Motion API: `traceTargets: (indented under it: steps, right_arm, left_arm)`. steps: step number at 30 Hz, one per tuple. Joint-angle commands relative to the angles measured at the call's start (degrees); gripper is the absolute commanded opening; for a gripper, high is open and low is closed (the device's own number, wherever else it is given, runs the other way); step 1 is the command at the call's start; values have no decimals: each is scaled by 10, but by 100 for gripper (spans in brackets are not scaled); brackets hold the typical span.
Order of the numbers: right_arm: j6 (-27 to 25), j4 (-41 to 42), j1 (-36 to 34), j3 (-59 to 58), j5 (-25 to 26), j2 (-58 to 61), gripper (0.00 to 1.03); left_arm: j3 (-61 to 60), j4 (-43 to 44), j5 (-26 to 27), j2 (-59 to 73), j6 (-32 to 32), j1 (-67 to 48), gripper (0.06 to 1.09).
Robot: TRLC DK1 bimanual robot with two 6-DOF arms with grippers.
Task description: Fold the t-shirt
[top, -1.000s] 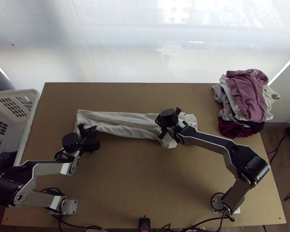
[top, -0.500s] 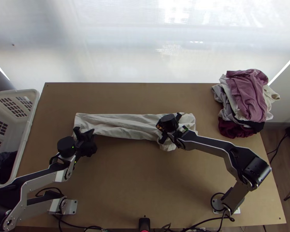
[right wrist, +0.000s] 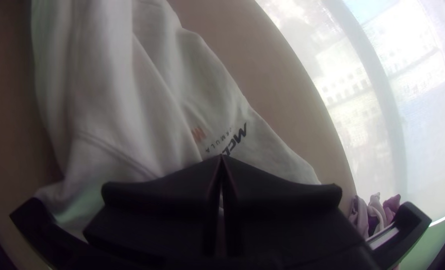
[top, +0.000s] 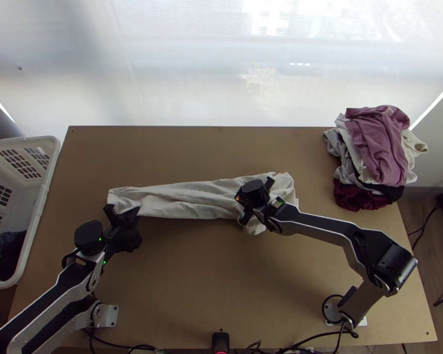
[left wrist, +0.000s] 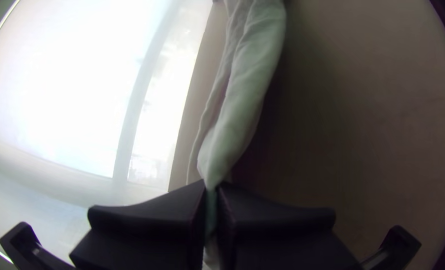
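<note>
The flat black fingers of the left gripper [top: 123, 215] pinch one end of the off-white t-shirt [top: 186, 199], while the right gripper [top: 258, 201] is closed over its other end, though I cannot tell whether fabric lies between its fingers. The soft, creased shirt runs between them as a long, narrow band along the smooth wooden table [top: 221, 283], its wider end rumpled, near a rounded heap of wrinkled garments [top: 378, 147].

"Left claw [top: 123, 215]?"
"Near the desk's [top: 209, 283] left edge, fingers pinched almost together."
"And the right claw [top: 257, 202]?"
"Well in from the right edge, fingertips meeting, its arm [top: 322, 231] bent."
</note>
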Motion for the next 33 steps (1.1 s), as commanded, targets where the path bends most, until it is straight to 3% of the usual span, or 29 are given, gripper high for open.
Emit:
traceTargets:
  steps: [1, 4, 15, 23, 33]
  right_arm:
    - [1, 4, -11, 18, 2, 11, 3]
    - [-2, 4, -32, 39, 2, -1, 3]
    - [-3, -55, -46, 32, -5, -111, 3]
    - [11, -67, -75, 2, -5, -157, 3]
    - [30, -85, -103, -27, -5, -203, 3]
  left_arm:
    - [-19, -44, 17, -68, 10, -11, 15]
    - [-11, -2, 21, -36, 18, -19, 15]
    - [18, 5, 67, 20, 90, -44, 14]
    - [107, 69, 82, 150, 143, -65, 14]
    - [205, 75, 81, 244, 179, -186, 14]
